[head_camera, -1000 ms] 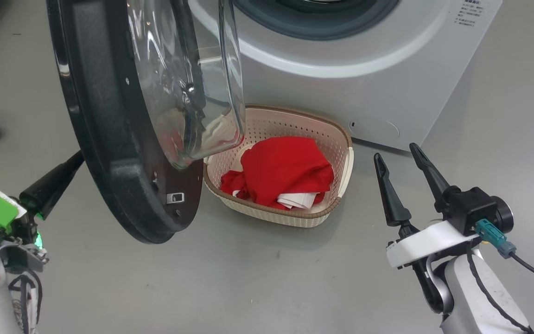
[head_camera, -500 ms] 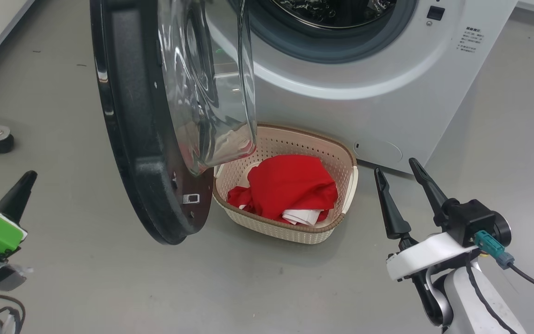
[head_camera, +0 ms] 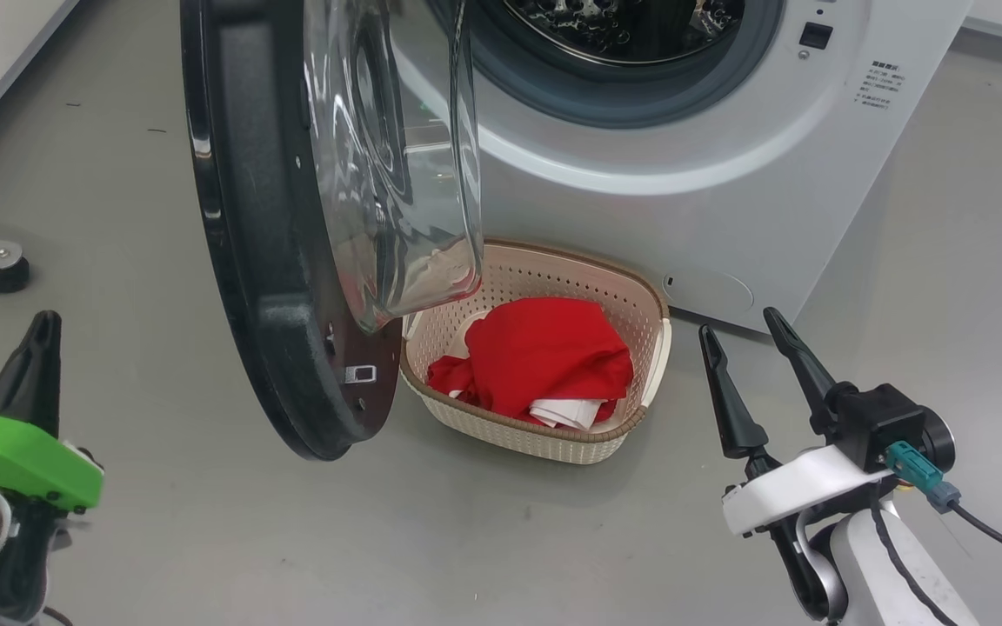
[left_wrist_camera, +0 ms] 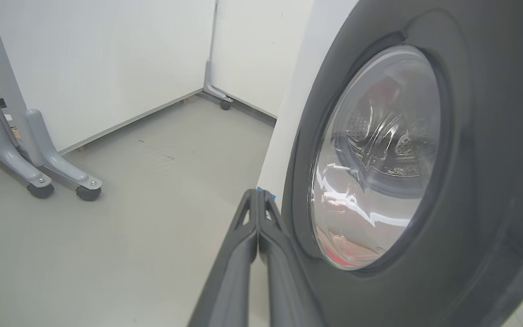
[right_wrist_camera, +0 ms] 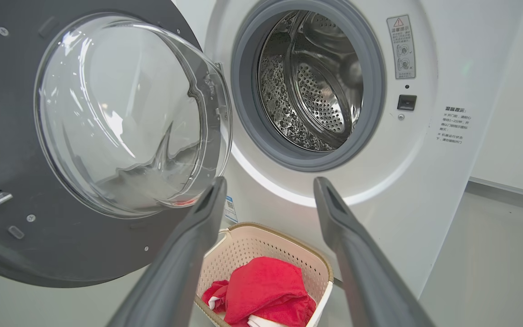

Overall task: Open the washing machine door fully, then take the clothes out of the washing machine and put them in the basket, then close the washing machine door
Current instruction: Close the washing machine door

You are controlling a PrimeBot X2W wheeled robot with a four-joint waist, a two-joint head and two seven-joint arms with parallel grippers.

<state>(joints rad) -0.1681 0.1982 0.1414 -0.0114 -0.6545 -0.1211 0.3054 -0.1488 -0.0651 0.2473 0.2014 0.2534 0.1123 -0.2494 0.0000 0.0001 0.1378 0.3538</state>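
Left end effector [head_camera: 44, 326] backed off door [head_camera: 249, 217], tips together, right end effector [head_camera: 738, 322] spread, empty

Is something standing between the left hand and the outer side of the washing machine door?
Nothing visible does. The shut left hand points alongside the washing machine door, and the head view shows bare floor between them.

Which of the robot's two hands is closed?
The left hand, the one with the green part: its fingers press together beside the washing machine door. The right hand has its fingers standing well apart.
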